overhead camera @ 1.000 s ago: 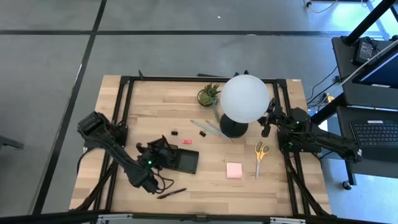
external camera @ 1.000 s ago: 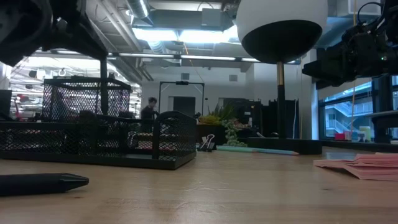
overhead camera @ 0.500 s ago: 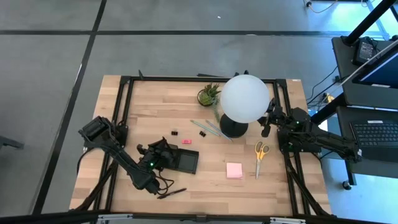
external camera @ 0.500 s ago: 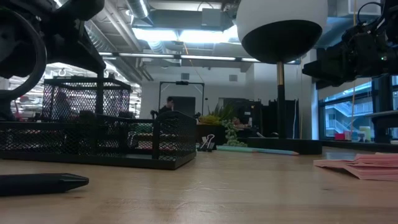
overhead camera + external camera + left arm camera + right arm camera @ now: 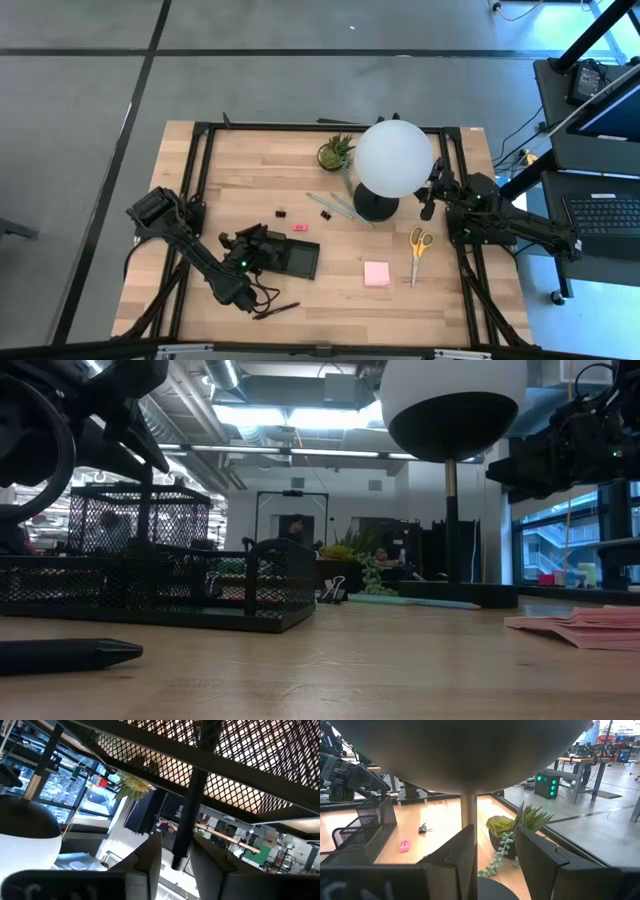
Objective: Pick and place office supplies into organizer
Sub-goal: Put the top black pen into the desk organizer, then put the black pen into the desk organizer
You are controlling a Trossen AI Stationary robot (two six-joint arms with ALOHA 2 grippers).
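The black mesh organizer [image 5: 298, 260] sits on the table left of the middle and shows in the low view [image 5: 200, 585]. My left gripper [image 5: 262, 243] hangs over its left part, opening around a black pen [image 5: 146, 530] that stands nearly upright into the tall mesh cup. A second black pen [image 5: 277, 310] lies near the front edge. Yellow-handled scissors [image 5: 419, 244], the pink sticky pad [image 5: 377, 273], pale-green pencils [image 5: 340, 208], two binder clips [image 5: 283, 213] and a pink eraser [image 5: 300, 227] lie on the table. My right gripper [image 5: 428, 205] waits open by the lamp. My left gripper has the black pen's shaft [image 5: 181, 852] between its two fingers, coming from the side and pointing slightly down. The pen runs down across the fingers. It stands slightly tilted with its lower part inside the organizer's mesh [image 5: 240, 760]. Where its lower end rests is hidden.
A white globe lamp [image 5: 393, 158] with a round black base stands at the back right, with a small potted plant [image 5: 336, 152] beside it. The lamp's stem [image 5: 468, 815] stands right in front of my right gripper [image 5: 495, 832]. A person shows in the room beyond.
My left gripper has come down a little over the organizer. The pen in it has shifted toward the table's left edge and tipped slightly from upright. My right arm has kept still.
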